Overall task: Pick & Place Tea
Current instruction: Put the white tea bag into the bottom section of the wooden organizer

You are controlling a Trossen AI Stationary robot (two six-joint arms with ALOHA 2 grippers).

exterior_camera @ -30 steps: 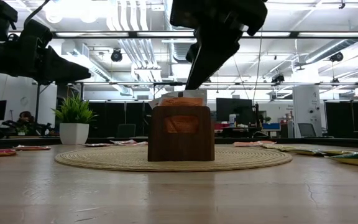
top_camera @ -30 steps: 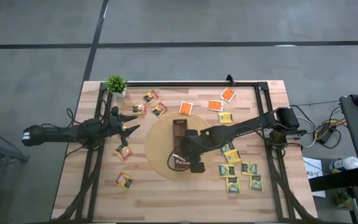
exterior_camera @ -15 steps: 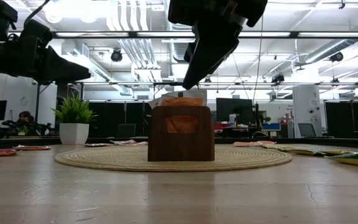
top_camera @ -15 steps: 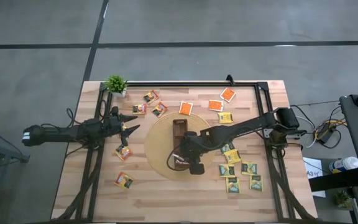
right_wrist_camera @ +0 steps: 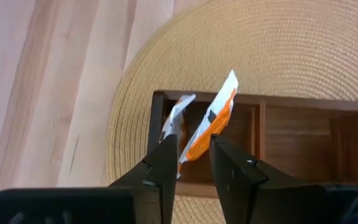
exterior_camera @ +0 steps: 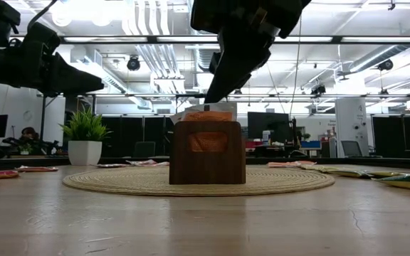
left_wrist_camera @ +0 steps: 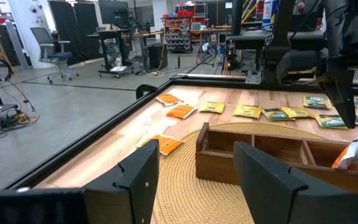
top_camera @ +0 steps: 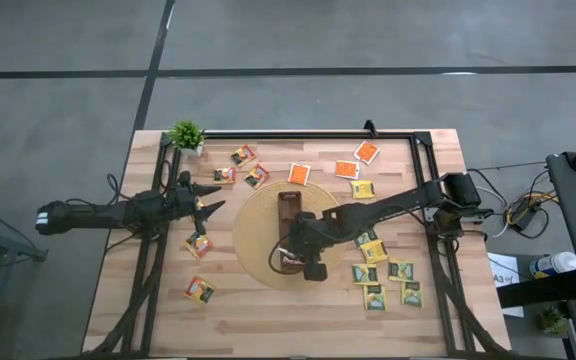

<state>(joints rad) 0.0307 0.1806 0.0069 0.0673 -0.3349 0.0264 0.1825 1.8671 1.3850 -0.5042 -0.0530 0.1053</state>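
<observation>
Left claw (left_wrist_camera: 194,177) fingers spread, wooden box (left_wrist_camera: 278,155) on woven mat (left_wrist_camera: 179,193), sachets (left_wrist_camera: 180,112) beyond

Grey floor (top_camera: 368,40), office chair (left_wrist_camera: 47,45), ceiling lights (exterior_camera: 84,13)

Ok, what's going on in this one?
The right gripper hangs over the end compartment of the wooden box on the round woven mat, closing on an orange tea sachet that stands partly inside it. Another sachet already sits there. The left gripper waits, open, beside the mat. More sachets lie scattered on the table.
</observation>
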